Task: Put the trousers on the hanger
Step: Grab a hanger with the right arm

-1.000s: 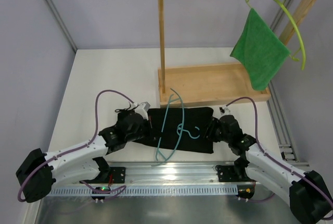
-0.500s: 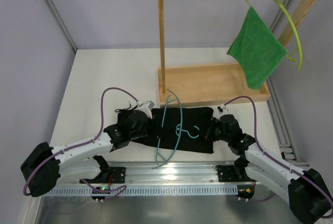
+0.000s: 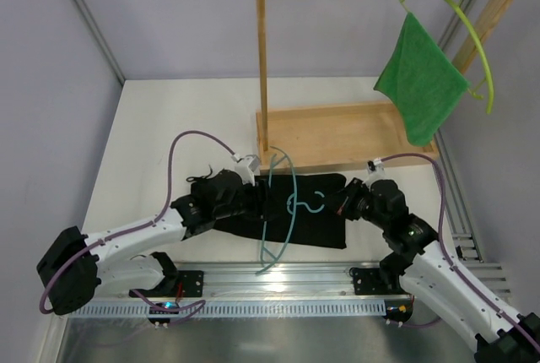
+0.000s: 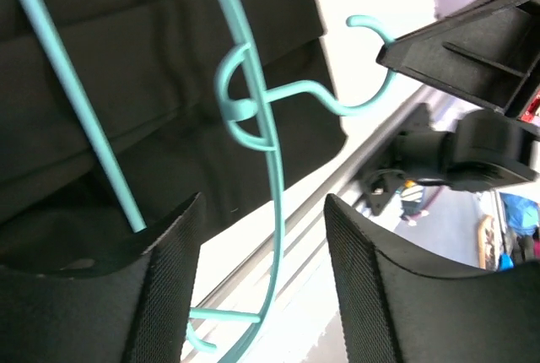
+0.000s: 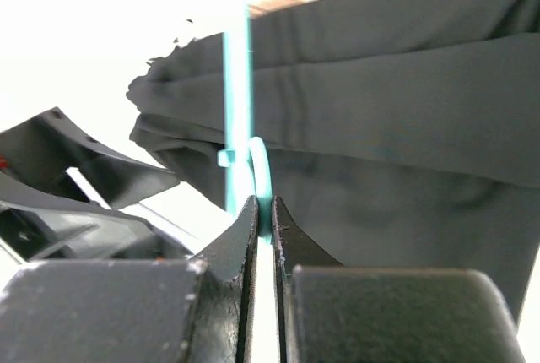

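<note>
Black padded fingers of the left end effector stand well apart over the left part of the trousers, gripping nothing. The curved arm of the hanger passes through the gap without being pinched, and its straight bar runs off behind the left finger. The trousers lie folded flat on the tabletop between the two arms. The hanger is held in the air above them, its long axis running from near edge to far edge and its hook pointing right, on the right arm's side. The right end effector is all but closed, its tips pinching the thin teal hook. Holding up the hanger likely turns on that grip, leaving the left free for the fabric.
</note>
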{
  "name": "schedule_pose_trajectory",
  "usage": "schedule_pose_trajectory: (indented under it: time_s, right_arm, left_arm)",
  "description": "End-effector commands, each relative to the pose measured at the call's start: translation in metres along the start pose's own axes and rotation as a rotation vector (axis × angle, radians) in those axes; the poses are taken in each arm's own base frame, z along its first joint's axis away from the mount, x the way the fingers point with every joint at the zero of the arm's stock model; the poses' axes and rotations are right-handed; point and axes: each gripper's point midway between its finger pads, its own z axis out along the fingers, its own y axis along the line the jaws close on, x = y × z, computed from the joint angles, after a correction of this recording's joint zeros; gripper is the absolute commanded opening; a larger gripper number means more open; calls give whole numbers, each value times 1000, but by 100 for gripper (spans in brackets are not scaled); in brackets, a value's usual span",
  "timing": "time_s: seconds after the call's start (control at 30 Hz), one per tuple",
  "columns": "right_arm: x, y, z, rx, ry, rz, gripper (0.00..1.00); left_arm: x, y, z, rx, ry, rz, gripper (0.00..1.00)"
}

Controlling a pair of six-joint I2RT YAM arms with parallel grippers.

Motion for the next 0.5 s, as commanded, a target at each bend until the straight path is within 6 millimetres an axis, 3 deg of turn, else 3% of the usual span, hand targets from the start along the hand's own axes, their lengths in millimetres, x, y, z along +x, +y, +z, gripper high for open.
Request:
schedule_pose_trajectory:
  time_s: [0.0, 0.13, 0.47]
  right_arm:
    - [-17, 24, -17, -9, -46, 85, 4]
    - [-30, 50, -26, -56, -79, 97, 4]
    - [-38, 89, -23, -84, -137, 131, 4]
  left_arm:
    - [-21, -43, -2, 148, -42, 74, 61]
    - [-19, -55, 4, 171, -22, 98, 64]
    - [-2, -53, 16, 112, 3, 124, 68]
